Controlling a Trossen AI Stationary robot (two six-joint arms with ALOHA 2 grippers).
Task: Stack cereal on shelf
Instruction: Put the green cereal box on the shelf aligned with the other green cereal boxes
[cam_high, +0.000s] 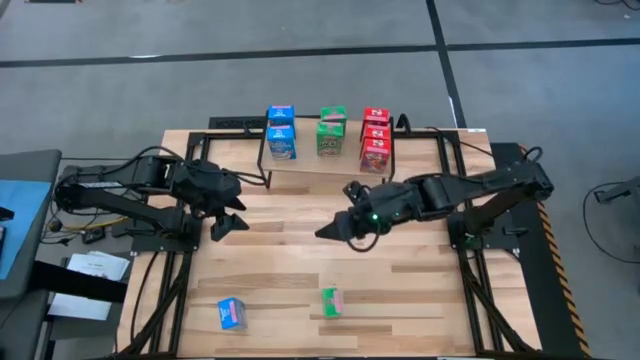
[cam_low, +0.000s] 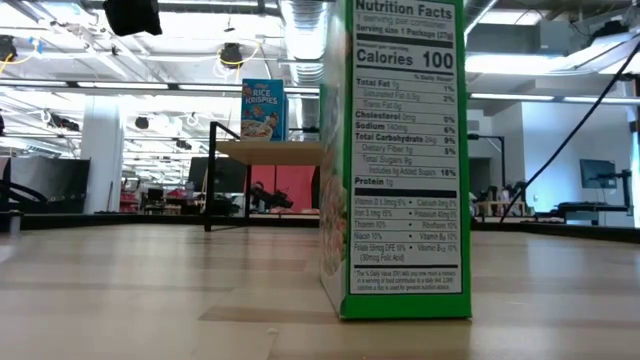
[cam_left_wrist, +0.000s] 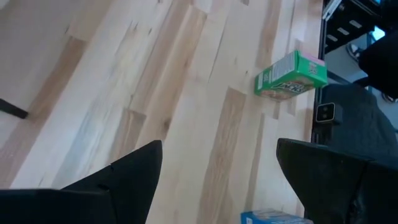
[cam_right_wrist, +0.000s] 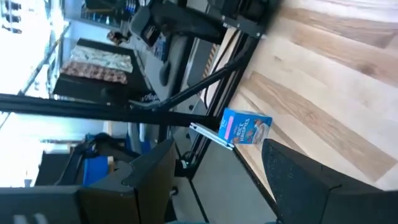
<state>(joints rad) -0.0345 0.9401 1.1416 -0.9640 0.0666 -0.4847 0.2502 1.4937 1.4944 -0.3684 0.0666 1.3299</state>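
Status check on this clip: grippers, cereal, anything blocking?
Left gripper open, empty, over the table. Right gripper open, empty, mid-table. Seven boxes on the shelf; blue box and green box wait near the front edge. Path clear.

- Shelf (cam_high: 305, 165) at table's (cam_high: 420, 280) 12 o'clock edge; boxes stacked on it in three columns.
- Two loose boxes near 6 o'clock edge: one (cam_high: 232, 314) toward 7, other (cam_high: 331, 302) at 6.
- Left gripper (cam_high: 230, 215) at 9 o'clock, right gripper (cam_high: 345, 228) near centre, well apart.

blue boxes (cam_high: 281, 133) — 3 | green boxes (cam_high: 332, 131) — 3 | red boxes (cam_high: 375, 138) — 3 | shelf (cam_high: 310, 161) — 1
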